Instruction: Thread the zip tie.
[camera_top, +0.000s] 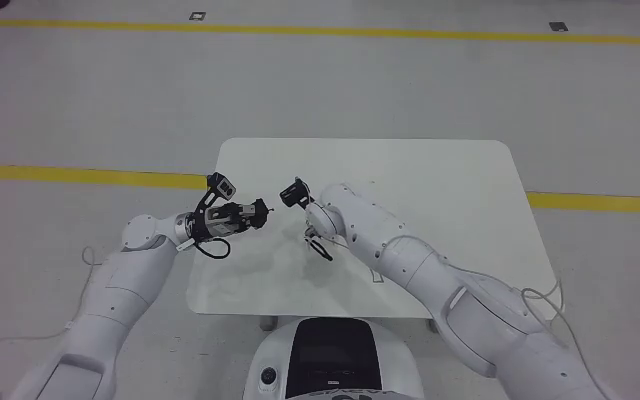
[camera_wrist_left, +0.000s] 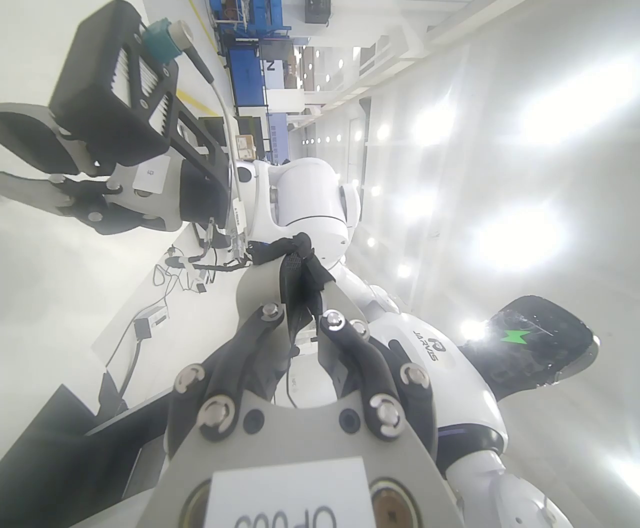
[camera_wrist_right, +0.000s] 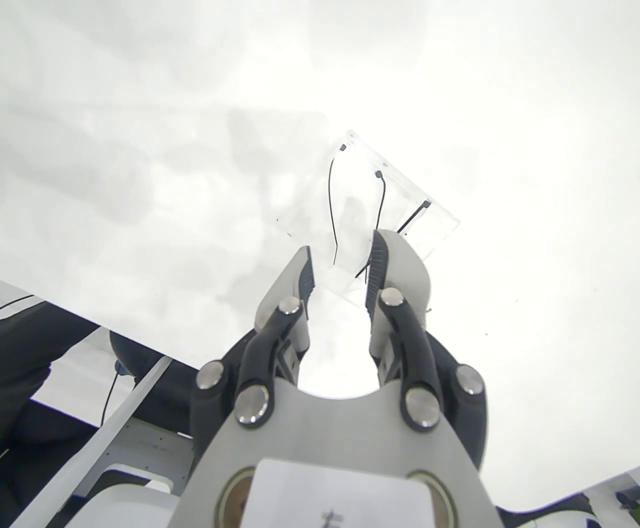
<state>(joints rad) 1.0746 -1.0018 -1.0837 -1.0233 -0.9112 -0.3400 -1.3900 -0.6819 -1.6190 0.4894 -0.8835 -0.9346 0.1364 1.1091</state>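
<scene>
Grey shop floor (camera_top: 100, 100) crossed by yellow lines (camera_top: 300, 31) surrounds the white table (camera_top: 430, 180), seen from above with both arms held over its near half. The left wrist view adds the room behind: blue racks (camera_wrist_left: 250, 50) far off and rows of bright ceiling lights.

The left gripper (camera_wrist_left: 300, 265) is turned sideways above the table, its fingers pinched together on a black zip tie (camera_wrist_left: 300, 245), which shows as a small dark bunch at the fingertips (its exact shape there is hard to make out). From above this is only a dark speck at the claw's tip. The same wrist view shows the other arm's black wrist camera (camera_wrist_left: 115, 85) close by.

The right gripper (camera_wrist_right: 342, 250) points down at the table with its fingers spread apart and nothing between them. Below it, its own wrist view shows a clear tray (camera_wrist_right: 440, 220) lying on the table, with three loose zip ties (camera_wrist_right: 331, 200) in it, thin and black. From above the tray is barely a faint outline beside the right arm.
</scene>
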